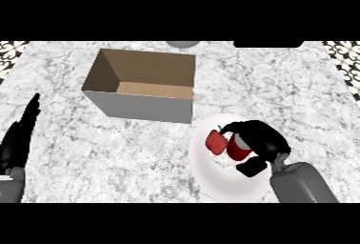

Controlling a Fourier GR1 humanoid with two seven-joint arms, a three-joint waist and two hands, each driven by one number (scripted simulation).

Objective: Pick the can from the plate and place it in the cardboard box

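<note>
A red can (226,144) lies on its side on the white plate (218,178) at the lower right of the head view. My right hand (260,138) reaches over the plate, its fingers and thumb curled round the can and hiding part of it. The open cardboard box (144,86) stands on the marble counter above and to the left of the plate, with nothing showing inside it. At the left edge my left hand (17,138) rests with its fingers straight and pointing up.
A grey round object (184,44) shows at the counter's far edge behind the box, and a dark shape (267,44) lies to its right. Patterned tile (345,55) flanks the counter's far corners. Bare marble lies between box and plate.
</note>
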